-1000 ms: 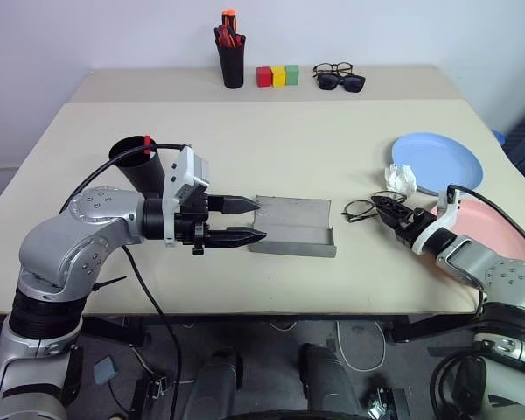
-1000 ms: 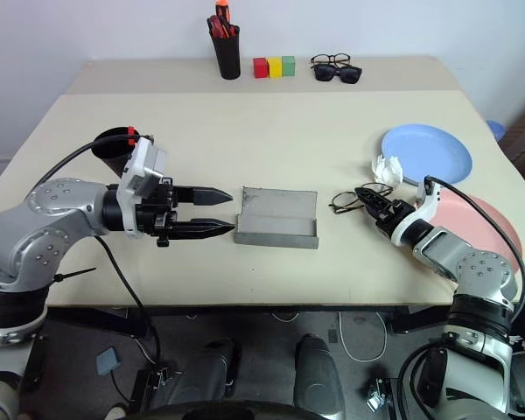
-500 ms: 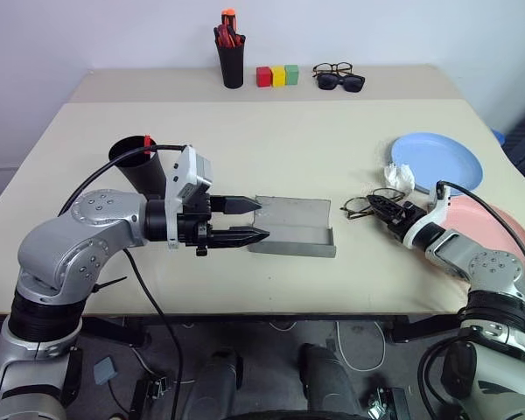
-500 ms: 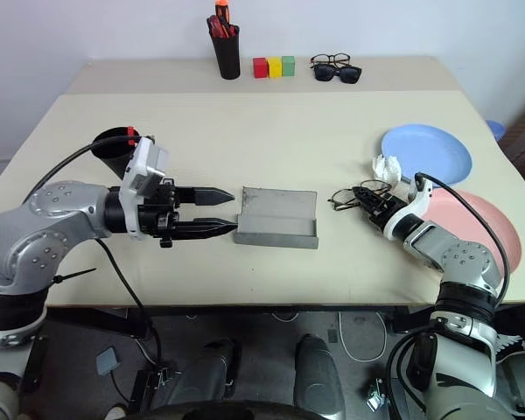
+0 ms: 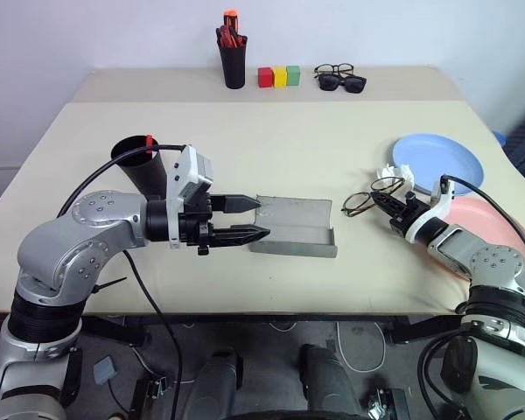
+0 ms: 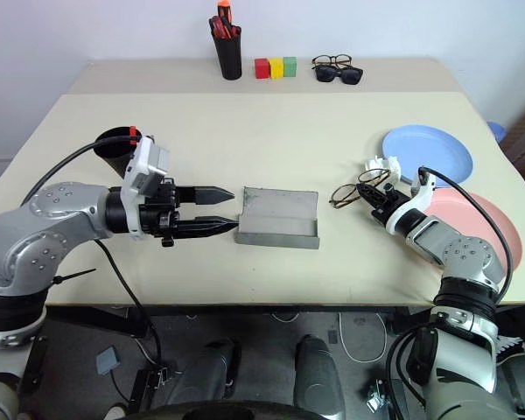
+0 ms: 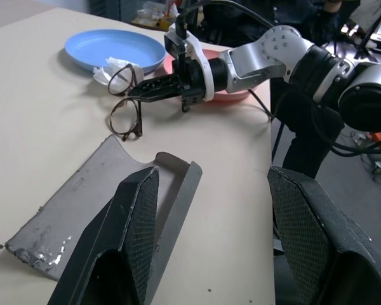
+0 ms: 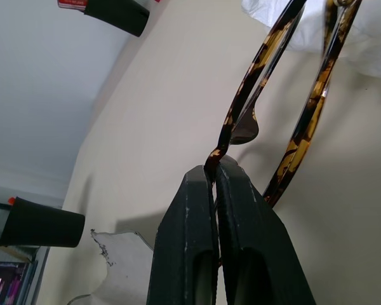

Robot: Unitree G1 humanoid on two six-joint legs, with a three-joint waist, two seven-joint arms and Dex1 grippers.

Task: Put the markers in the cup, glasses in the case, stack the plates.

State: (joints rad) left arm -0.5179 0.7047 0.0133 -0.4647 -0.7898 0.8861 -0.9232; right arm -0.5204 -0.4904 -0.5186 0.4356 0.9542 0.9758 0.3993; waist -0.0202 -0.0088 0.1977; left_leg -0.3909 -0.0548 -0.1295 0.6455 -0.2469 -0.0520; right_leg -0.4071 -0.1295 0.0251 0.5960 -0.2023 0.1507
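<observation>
Pressed together on the frame, the right gripper's fingers pinch the glasses at the bridge between the two lenses, as the right wrist view shows. The left gripper hovers with its fingers spread at the near end of the open grey case, pointing along it toward the other arm and holding nothing.

By my reading, the step in hand is the glasses-into-case part of the task, with the grasp just made. The glasses sit at the right of the table, just beside a crumpled white scrap and near the light blue plate; whether they are off the tabletop I cannot tell. Their long axis, lens to lens, runs roughly from the case toward the plates.

Next, the right arm likely needs to carry them leftward over the case, turn them so that axis matches the case's length, and lower them into the lining.
</observation>
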